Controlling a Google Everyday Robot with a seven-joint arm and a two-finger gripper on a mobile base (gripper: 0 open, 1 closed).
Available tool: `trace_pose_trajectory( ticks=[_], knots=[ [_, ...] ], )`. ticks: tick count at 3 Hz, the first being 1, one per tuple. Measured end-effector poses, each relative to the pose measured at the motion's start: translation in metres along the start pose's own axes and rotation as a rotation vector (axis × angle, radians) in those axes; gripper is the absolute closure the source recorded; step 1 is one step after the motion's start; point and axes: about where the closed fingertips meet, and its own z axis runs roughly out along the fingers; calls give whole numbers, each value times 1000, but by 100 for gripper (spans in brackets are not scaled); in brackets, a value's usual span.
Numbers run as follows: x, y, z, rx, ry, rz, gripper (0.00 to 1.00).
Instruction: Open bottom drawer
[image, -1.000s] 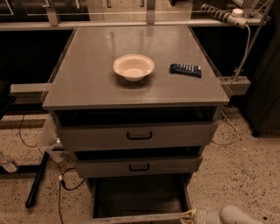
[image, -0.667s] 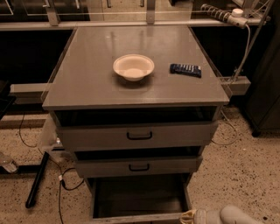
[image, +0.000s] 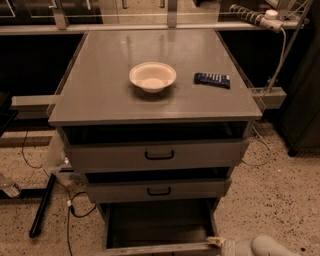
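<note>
The grey cabinet (image: 155, 105) has three drawers. The bottom drawer (image: 160, 225) is pulled well out at the frame's lower edge, and its dark grey inside shows. Its front rail (image: 155, 248) runs along the bottom of the frame, and its handle is out of view. My gripper (image: 220, 242) is at the bottom right, at the right end of that front rail. The pale arm (image: 270, 246) trails off to the right. The top drawer (image: 157, 155) and middle drawer (image: 159, 190) stand slightly out, each with a black handle.
A white bowl (image: 152, 76) and a dark remote-like object (image: 212, 79) lie on the cabinet top. Cables (image: 75, 210) and a black bar (image: 42, 205) lie on the speckled floor at the left. A power strip (image: 250, 12) and cord hang at the back right.
</note>
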Motion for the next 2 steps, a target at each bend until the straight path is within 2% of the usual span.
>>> trace_pose_trajectory(
  ticks=[1, 2],
  knots=[
    [0, 0, 0, 0, 0, 0, 0],
    [0, 0, 0, 0, 0, 0, 0]
  ],
)
